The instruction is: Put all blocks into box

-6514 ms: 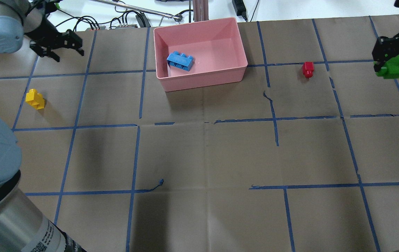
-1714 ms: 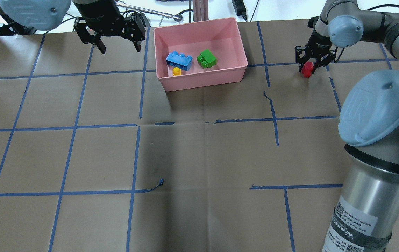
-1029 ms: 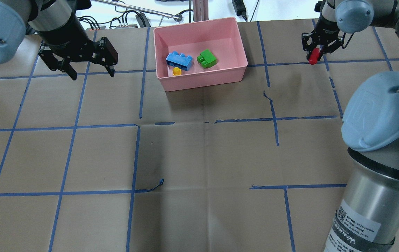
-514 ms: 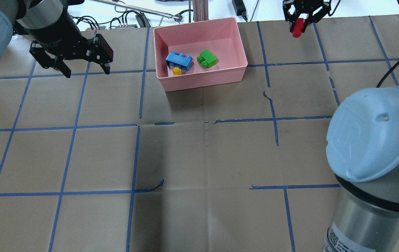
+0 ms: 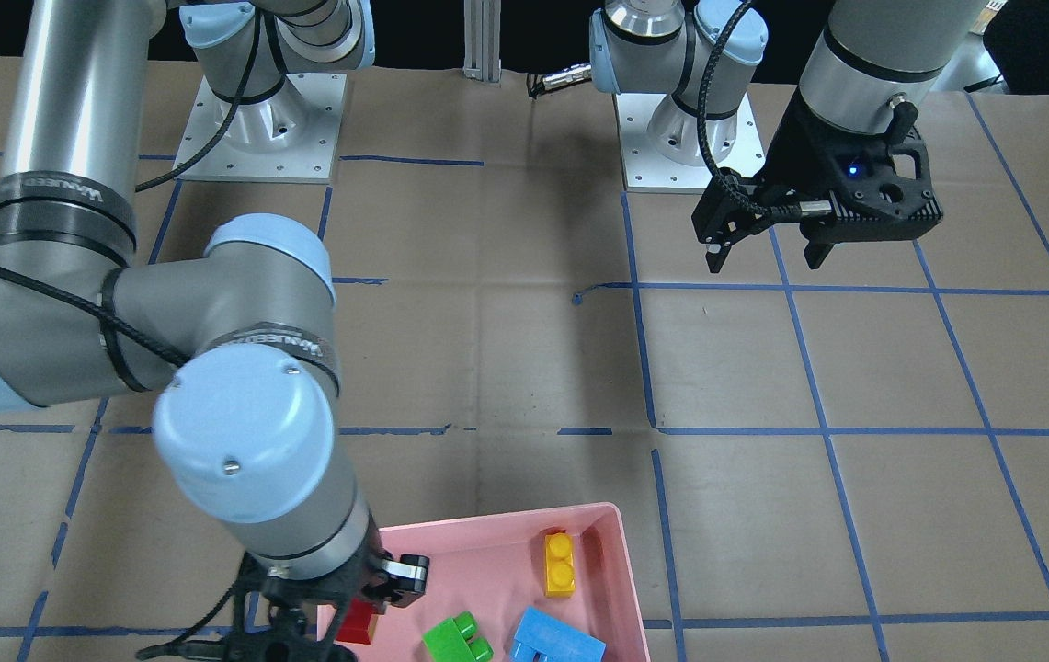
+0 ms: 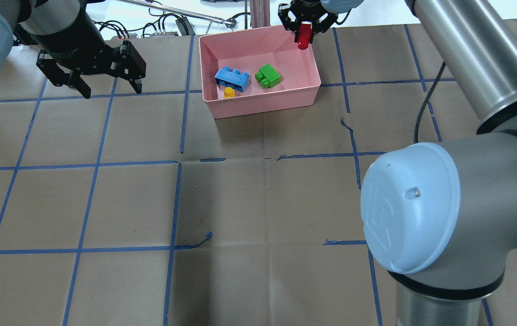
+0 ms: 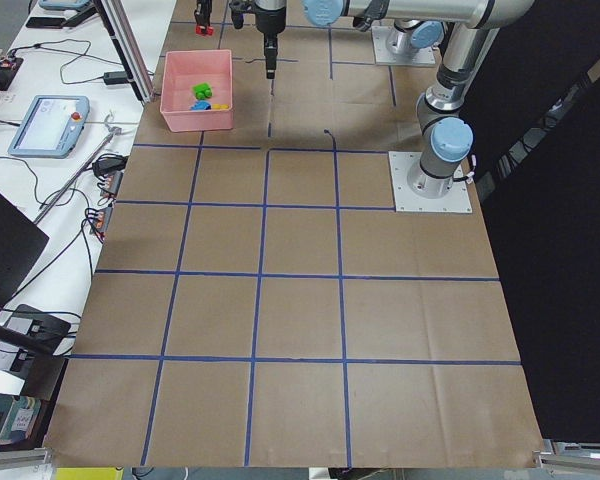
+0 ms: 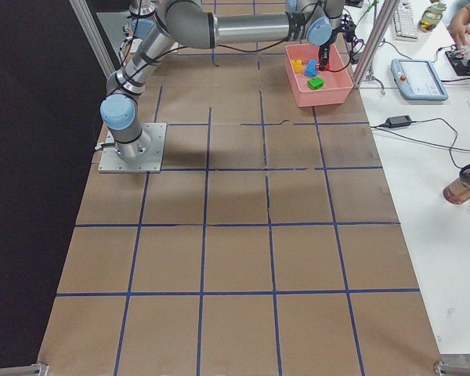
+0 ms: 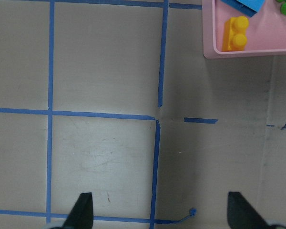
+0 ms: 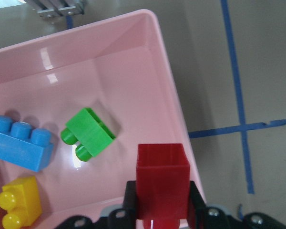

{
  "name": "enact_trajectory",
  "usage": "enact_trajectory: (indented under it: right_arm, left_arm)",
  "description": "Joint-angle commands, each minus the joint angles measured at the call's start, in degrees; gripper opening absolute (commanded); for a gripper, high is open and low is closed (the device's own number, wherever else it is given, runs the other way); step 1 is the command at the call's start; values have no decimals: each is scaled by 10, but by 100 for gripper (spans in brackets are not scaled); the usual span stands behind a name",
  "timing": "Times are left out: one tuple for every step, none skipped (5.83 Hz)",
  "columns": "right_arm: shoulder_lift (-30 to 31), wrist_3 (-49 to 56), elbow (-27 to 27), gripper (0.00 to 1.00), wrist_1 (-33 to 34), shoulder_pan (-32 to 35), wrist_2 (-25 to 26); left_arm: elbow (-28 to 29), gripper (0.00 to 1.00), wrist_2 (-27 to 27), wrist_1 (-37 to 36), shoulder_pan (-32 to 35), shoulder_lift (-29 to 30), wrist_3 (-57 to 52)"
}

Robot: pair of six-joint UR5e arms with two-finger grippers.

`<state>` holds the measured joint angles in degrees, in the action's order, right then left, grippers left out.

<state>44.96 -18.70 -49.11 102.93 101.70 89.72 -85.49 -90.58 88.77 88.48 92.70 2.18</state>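
Observation:
The pink box (image 6: 263, 105) stands at the table's far middle. In it lie the light-blue block (image 6: 232, 79), the green block (image 6: 268, 75) and the yellow block (image 6: 229, 92). My right gripper (image 6: 304, 32) is shut on the small red block (image 6: 303, 37) and holds it in the air over the box's far right corner. In the right wrist view the red block (image 10: 162, 179) hangs over the box's right wall (image 10: 174, 119). My left gripper (image 6: 112, 90) is open and empty, above the table left of the box.
Brown paper with a blue tape grid covers the table. Cables (image 6: 163, 22) and a metal post (image 6: 260, 11) lie beyond the far edge. My right arm's elbow (image 6: 410, 208) fills the near right. A teach pendant (image 7: 45, 120) lies on the side bench.
The green and yellow blocks have gone into the box. My right gripper has lifted the red block and carried it left to the box. My left gripper has drawn away upward.

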Motion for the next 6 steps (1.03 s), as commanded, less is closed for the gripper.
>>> enact_trajectory:
  right_arm:
    - [-52, -8, -1, 16, 51, 27, -8]
    - [-53, -12, -2, 52, 49, 30, -9]
    - [-50, -14, -2, 99, 40, 30, -9]
    - [-39, -13, -1, 100, 15, 30, -10]
    - [-16, -8, -2, 100, -17, 29, -10]
    - [-10, -1, -3, 100, -36, 29, -12]
  left_arm:
    - [1, 100, -1, 0, -1, -2, 2]
    - [1, 100, -3, 1, -2, -3, 3]
    - [0, 100, -2, 1, -1, -2, 3]
    - [0, 100, -2, 1, -1, -3, 3]
    - [0, 100, -2, 2, -1, -3, 3]
    - [0, 100, -2, 1, -1, -3, 3]
